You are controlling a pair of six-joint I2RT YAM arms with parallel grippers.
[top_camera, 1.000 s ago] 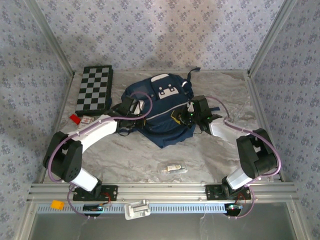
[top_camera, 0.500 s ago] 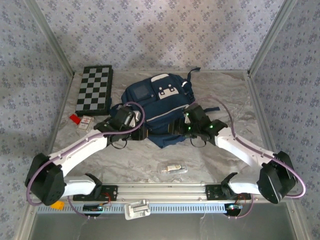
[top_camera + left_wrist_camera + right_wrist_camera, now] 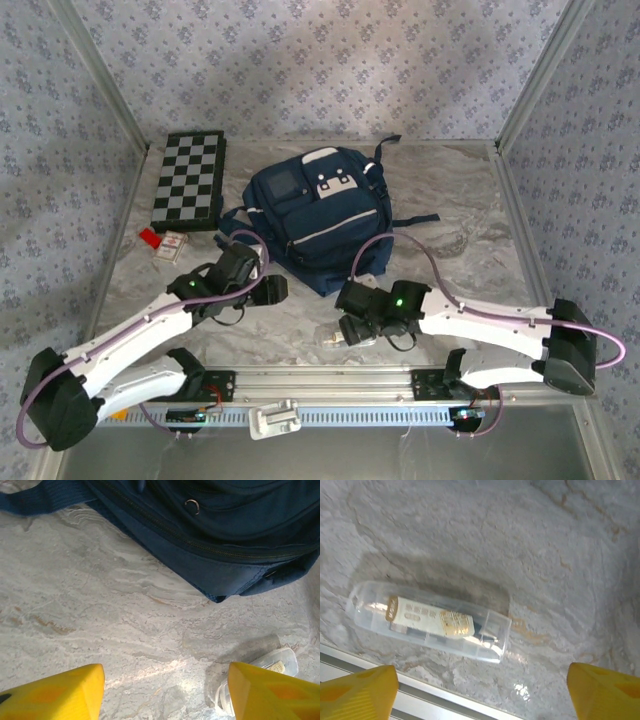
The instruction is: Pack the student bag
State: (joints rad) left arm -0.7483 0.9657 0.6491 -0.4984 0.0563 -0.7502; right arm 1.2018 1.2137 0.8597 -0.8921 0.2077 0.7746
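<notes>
A black and white checkerboard (image 3: 188,180) lies flat at the far left of the table (image 3: 460,200). Just in front of it sit a small red thing (image 3: 148,237) and a little box (image 3: 173,245); I can't tell what they are.

Next comes the left pincer (image 3: 165,694), low over the table. Its two yellow fingers (image 3: 55,692) are spread wide, and there is just bare table between them. It is near the front left corner of the bag (image 3: 320,215) but does not touch it.

The big blue bag lies flat in the middle of the table, toward the back. Its pocket side with the white bits faces up. A dark strap (image 3: 412,219) pokes out on its right.

In front of the bag, close to the front edge of the table, lies a clear case (image 3: 427,622) with a gold label inside.

The right pincer (image 3: 480,696) hangs over that case. Its fingers are spread wide too and hold nothing.
</notes>
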